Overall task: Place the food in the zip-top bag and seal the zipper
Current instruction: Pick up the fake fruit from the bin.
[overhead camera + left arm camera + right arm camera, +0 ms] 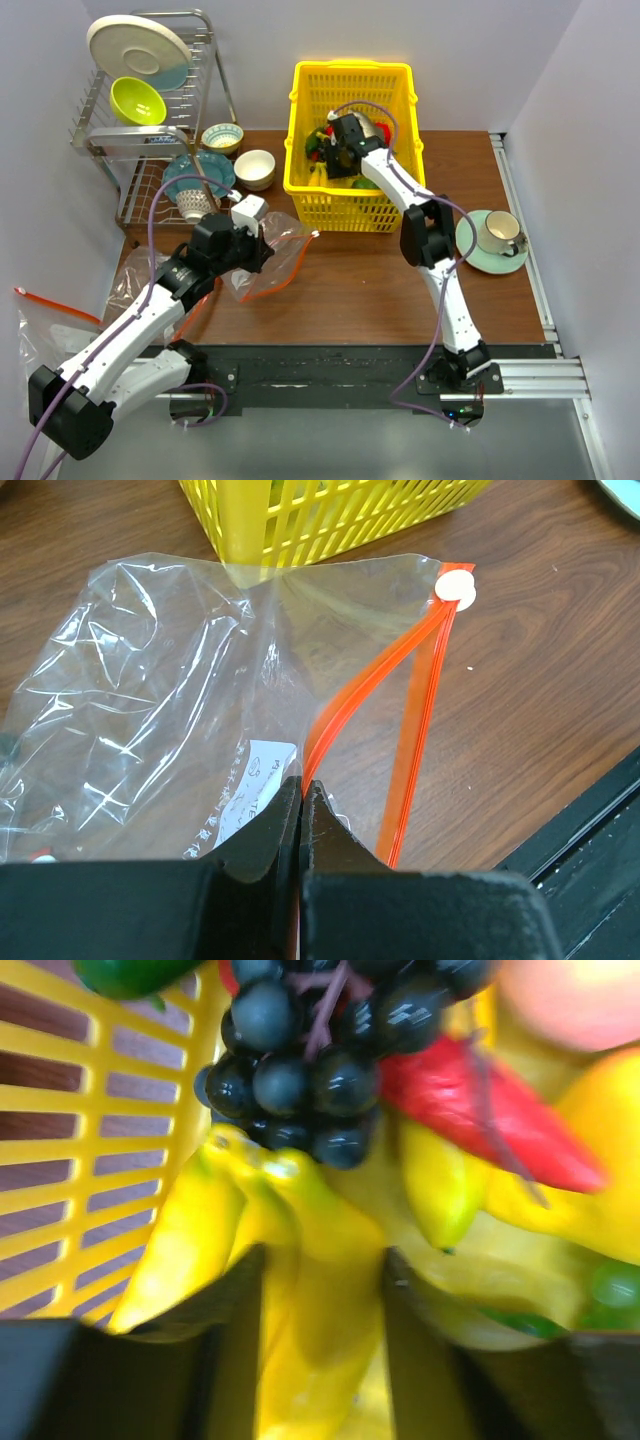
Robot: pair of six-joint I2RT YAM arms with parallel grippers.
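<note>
The clear zip-top bag (268, 265) is held up over the table in front of the yellow basket (350, 75). Its orange-red zipper (420, 710) is parted, with a white slider (455, 588) at the far end. My left gripper (302, 785) is shut on the nearer zipper strip at the bag's mouth; it also shows in the top view (262, 245). My right gripper (335, 160) is down inside the basket. Its fingers (240, 1340) stand either side of one yellow banana of the bunch (320, 1260) and press on it. Dark grapes (300, 1070), a red pepper (480, 1100) and yellow fruit lie around it.
A dish rack (150, 110) with a plate and bowls stands at the back left, with loose bowls (254, 168) beside it. A cup on a green saucer (497, 240) is at the right. Another clear bag (50, 320) hangs off the left edge.
</note>
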